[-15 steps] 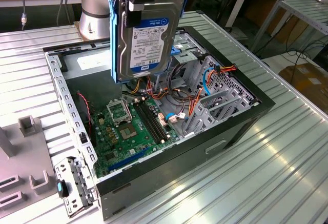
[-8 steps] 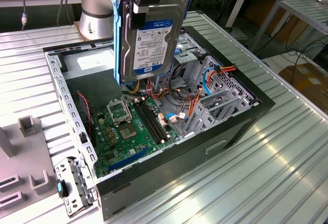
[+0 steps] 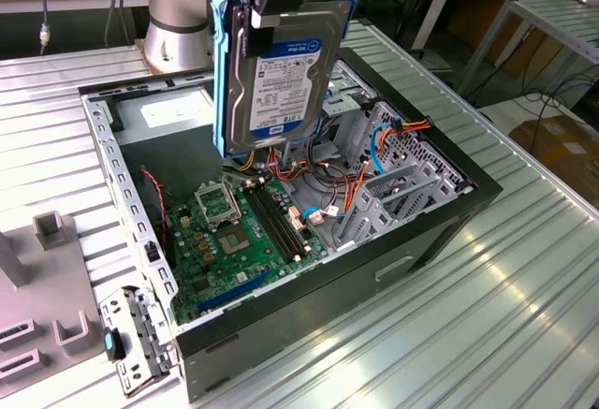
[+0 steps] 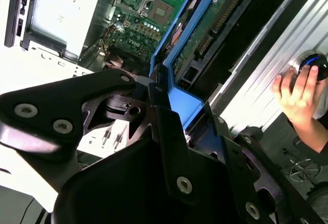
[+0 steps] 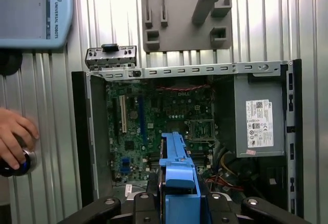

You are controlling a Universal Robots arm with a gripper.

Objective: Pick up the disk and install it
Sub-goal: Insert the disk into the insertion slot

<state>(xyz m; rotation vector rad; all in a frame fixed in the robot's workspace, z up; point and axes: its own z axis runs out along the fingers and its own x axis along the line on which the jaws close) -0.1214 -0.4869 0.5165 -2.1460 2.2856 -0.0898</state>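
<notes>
The disk, a grey metal drive with a white-and-blue label and blue rails, hangs upright above the open computer case. My gripper is shut on its top edge. The disk's lower end is over the cables and motherboard, apart from them. In the second wrist view the disk runs away from my gripper edge-on, towards the case interior. The first wrist view has the blue rail of the disk rising from my gripper over the motherboard.
A grey power-supply box sits in one corner of the case and the metal drive cage stands beside the cables. A loose metal bracket and a grey fixture lie outside the case. A person's hand rests on a knob.
</notes>
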